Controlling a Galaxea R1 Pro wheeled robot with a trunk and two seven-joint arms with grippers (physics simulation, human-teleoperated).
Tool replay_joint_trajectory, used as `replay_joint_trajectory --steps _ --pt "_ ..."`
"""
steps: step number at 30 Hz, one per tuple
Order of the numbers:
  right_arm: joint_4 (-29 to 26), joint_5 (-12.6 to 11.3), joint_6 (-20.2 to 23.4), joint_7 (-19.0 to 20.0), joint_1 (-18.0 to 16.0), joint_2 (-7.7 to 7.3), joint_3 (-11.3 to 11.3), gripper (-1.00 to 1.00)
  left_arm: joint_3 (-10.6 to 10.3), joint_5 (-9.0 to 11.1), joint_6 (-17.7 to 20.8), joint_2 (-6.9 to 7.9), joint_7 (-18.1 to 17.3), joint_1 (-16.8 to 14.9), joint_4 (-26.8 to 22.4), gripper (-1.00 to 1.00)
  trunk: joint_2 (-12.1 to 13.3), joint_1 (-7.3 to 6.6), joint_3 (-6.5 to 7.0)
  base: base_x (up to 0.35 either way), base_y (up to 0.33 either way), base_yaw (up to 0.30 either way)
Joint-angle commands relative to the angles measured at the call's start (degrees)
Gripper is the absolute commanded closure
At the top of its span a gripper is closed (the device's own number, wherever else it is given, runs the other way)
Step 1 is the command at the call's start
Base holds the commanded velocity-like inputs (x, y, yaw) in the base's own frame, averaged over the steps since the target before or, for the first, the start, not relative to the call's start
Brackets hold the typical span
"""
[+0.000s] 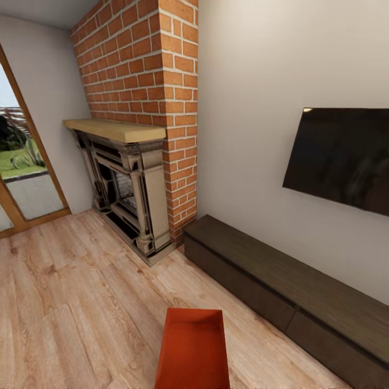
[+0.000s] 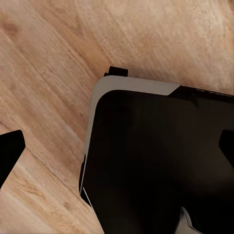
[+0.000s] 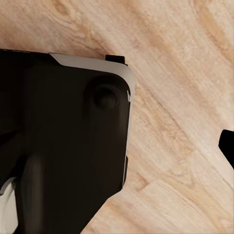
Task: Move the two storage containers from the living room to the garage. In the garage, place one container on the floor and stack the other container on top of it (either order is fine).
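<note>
- One orange-red storage container (image 1: pixel 193 350) sits on the light wood plank floor (image 1: pixel 70 302) of the living room, at the lower middle of the head view, its open top facing up and its far short wall toward the fireplace (image 1: pixel 127 189).
- The red brick chimney (image 1: pixel 156 81) rises behind the fireplace; a black TV (image 1: pixel 340 156) hangs on the white wall, with the long dark low bench (image 1: pixel 292 286) under it, to the right of the container and apart from it.
- A wood-framed glass door (image 1: pixel 21 178) stands at the far left, with greenery outside.
- Left wrist view: the camera looks down on the robot's dark base (image 2: pixel 156 165) with its grey-edged corner and on the plank floor beside it; a dark fingertip (image 2: pixel 9 151) juts in at the edge; whether the left gripper is open or closed cannot be told.
- Right wrist view: the same kind of dark base corner (image 3: pixel 63 136) over planks, with a dark fingertip (image 3: pixel 228 146) at the edge; the right gripper's state cannot be told either.
- The container's place relative to either gripper cannot be told.
</note>
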Motion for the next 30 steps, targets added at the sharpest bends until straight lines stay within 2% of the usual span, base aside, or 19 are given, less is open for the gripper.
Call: replay_joint_trajectory --steps 1,30 --pt "0.18 -0.12 -0.33 -0.02 -0.08 0.02 0.44 -1.0 0.14 0.53 -0.18 0.01 0.01 -0.05 0.01 -1.0 -0.08 0.02 -0.19 0.0 0.0 0.0" --pt "0.19 -0.11 -0.19 0.14 -0.08 0.14 0.44 -1.0 -0.05 0.61 -0.18 0.02 0.01 -0.05 -0.09 -1.0 -0.08 0.02 -2.82 0.0 0.0 0.0"
